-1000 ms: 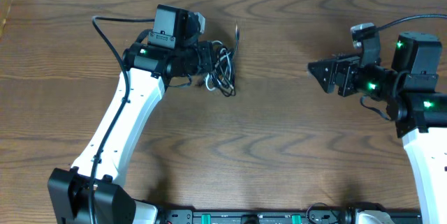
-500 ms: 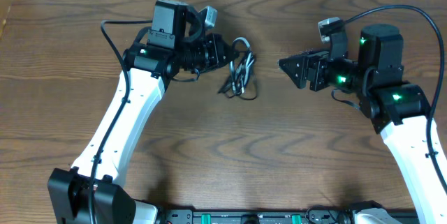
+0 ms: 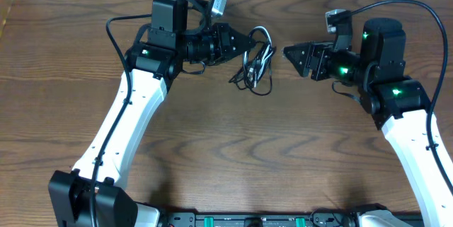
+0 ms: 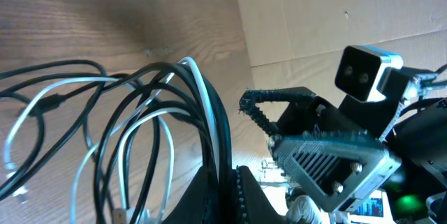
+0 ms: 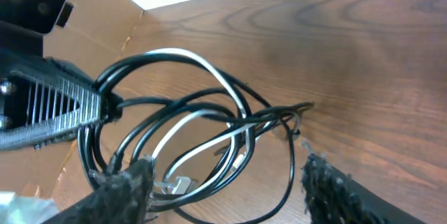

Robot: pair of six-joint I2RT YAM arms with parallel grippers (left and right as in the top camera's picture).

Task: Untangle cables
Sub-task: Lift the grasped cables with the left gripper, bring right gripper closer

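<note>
cables (image 3: 258, 64) held tangled in the clamped left gripper (image 3: 245, 43); none separated yet. right gripper (image 3: 286, 51) spread wide, empty.

Seen from overhead, the white cables (image 3: 256, 64) can be told from the black ones. In the left wrist view their loops run off the left and bottom edges. The fingers (image 5: 122, 192) of the right hand (image 5: 225, 167) are blurred and cut off by the bottom edge.
</note>
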